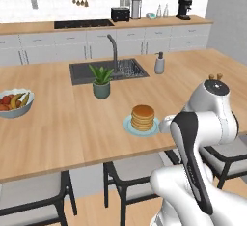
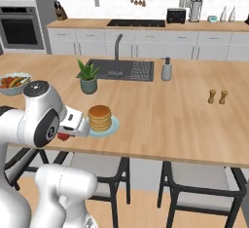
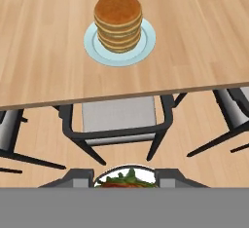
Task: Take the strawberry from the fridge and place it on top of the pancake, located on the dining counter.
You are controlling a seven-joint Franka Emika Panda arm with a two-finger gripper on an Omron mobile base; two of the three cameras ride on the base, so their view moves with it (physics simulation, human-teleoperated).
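Strawberry (image 3: 127,180) sits pinched btwn the gripper (image 3: 125,182) tips at the bottom of the hand view, green leaves toward the camera, probably so it can be dropped w/o regripping, though only a sliver of red shows. Hand hangs over the chair (image 3: 119,117) side of the dining counter (image 3: 48,51), just past its edge, so the berry is near but not yet above the pancake (image 3: 118,21) stack on its plate (image 3: 92,44).
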